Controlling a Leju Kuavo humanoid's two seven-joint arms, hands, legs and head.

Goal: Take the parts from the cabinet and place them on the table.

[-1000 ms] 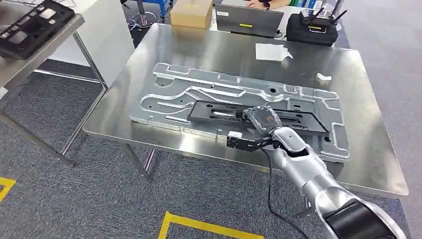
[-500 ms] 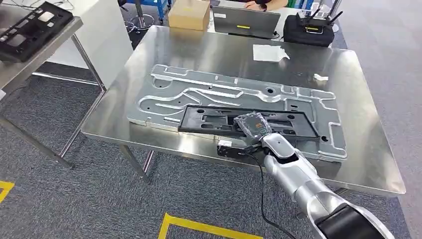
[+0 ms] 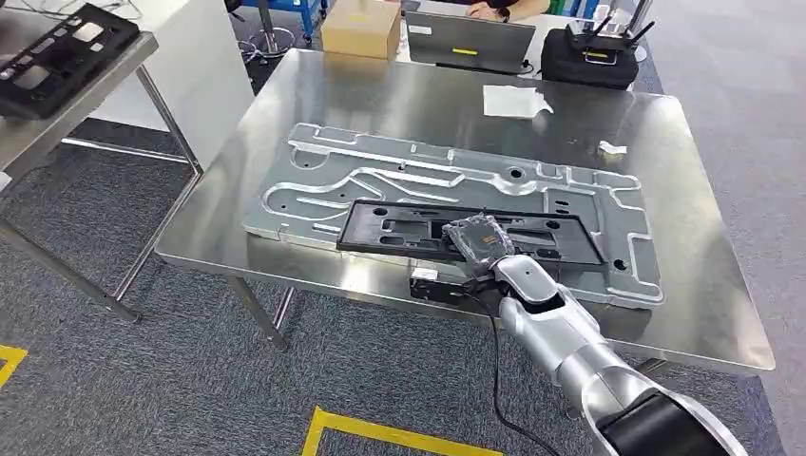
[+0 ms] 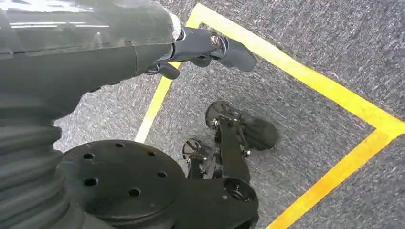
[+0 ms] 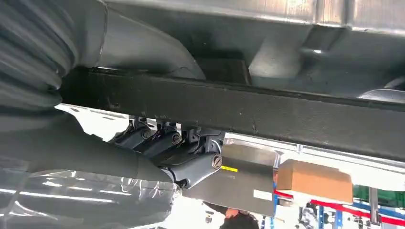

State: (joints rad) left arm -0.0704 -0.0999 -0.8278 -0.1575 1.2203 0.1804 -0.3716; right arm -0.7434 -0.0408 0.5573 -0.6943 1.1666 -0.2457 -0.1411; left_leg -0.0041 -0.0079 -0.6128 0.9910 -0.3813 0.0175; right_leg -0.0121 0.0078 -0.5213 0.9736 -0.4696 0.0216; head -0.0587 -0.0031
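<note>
While the left hand [image 4: 200, 47] hangs above the carpet, fingers loosely apart and holding nothing, the right hand [image 3: 480, 242] grips the black part [image 3: 470, 233], which it holds just above the metal plate [image 3: 314, 161] on the steel surface [image 3: 409, 95].

Counts: 1 steel bench [image 3: 684, 285]. On it: 1 large stamped metal plate [image 3: 380, 166], 1 black frame part [image 3: 399, 228] held just above the plate, 2 white scraps — bigger one [image 3: 516, 100] at 12 o'clock, small one [image 3: 612, 147] at 2 o'clock. Past the far edge: 1 cardboard box [image 3: 361, 27], 1 laptop [image 3: 470, 43], 1 black router-type unit [image 3: 589, 55]. 1 side table [image 3: 57, 119] at 10 o'clock carrying 1 black tray part [image 3: 57, 57]. Hands: 2, right hand [image 3: 480, 242] and left hand [image 4: 205, 45].
</note>
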